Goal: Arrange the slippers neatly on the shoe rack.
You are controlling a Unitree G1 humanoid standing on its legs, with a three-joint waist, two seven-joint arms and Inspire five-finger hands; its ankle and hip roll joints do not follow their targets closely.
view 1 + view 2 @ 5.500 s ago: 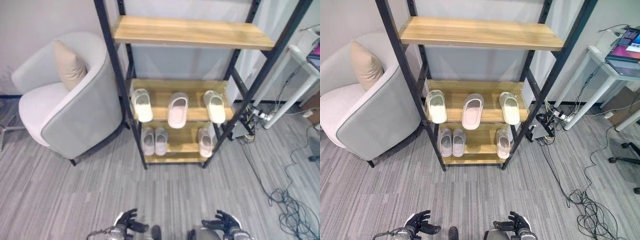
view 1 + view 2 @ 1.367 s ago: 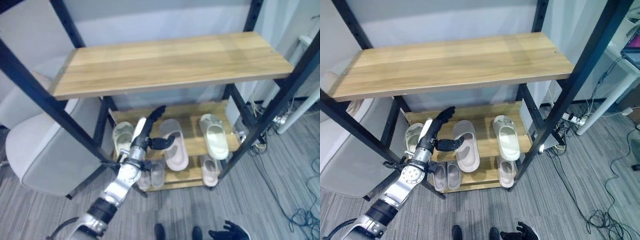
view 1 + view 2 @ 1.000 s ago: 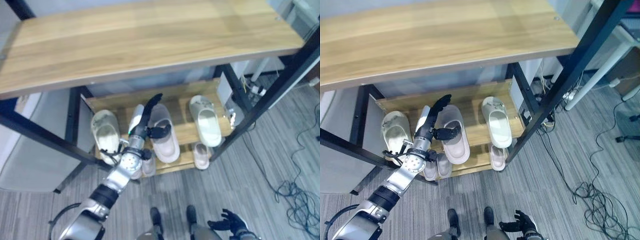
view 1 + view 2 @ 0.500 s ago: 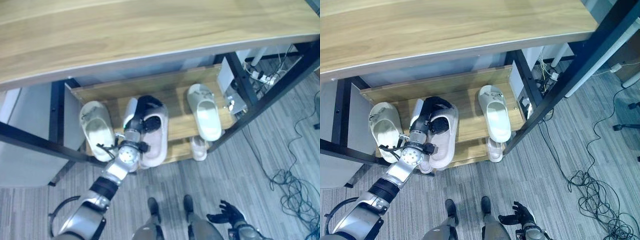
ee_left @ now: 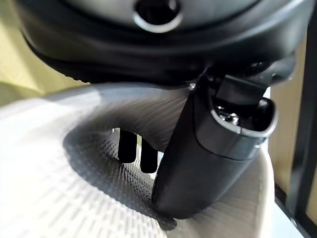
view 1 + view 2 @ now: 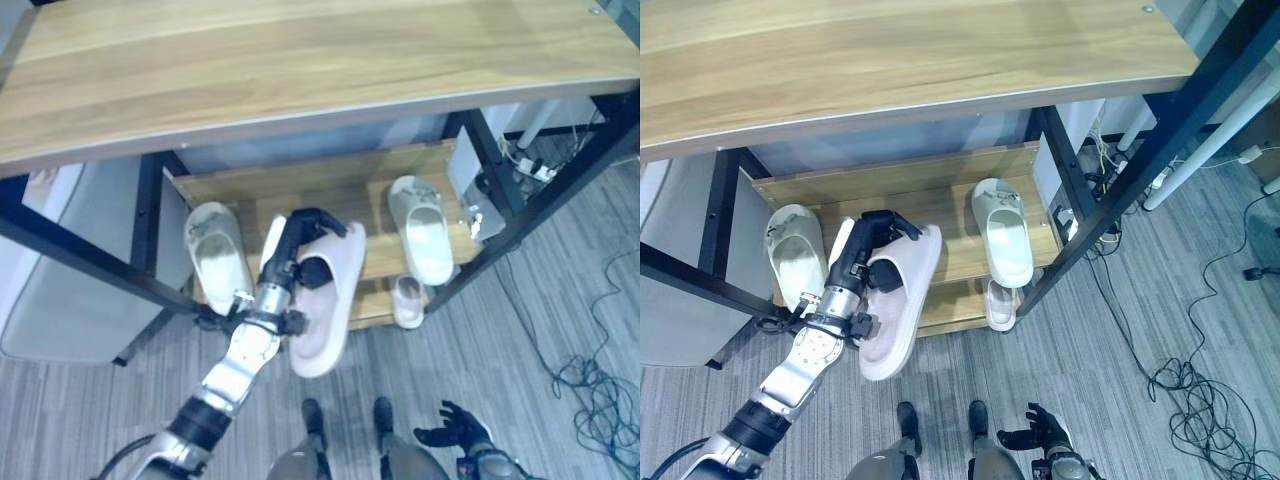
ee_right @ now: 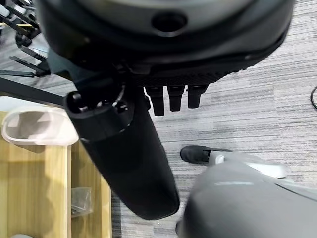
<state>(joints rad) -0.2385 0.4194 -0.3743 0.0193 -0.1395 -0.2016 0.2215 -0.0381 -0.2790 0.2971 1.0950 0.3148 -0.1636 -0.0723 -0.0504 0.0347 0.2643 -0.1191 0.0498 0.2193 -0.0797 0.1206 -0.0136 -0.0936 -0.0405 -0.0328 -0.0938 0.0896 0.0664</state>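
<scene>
Under the left hand's (image 6: 872, 250) curled fingers hangs a pale pink slipper (image 6: 892, 310), clamped by its strap, heel tilted down

An office or lab corner staged as a home entryway: a wood-and-black-metal shoe rack (image 6: 940, 60) holding slippers (image 6: 1006, 236), grey carpet floor (image 6: 1120, 350), loose cables (image 6: 1200, 400) and a white table leg (image 6: 1205, 150) beside it.
</scene>
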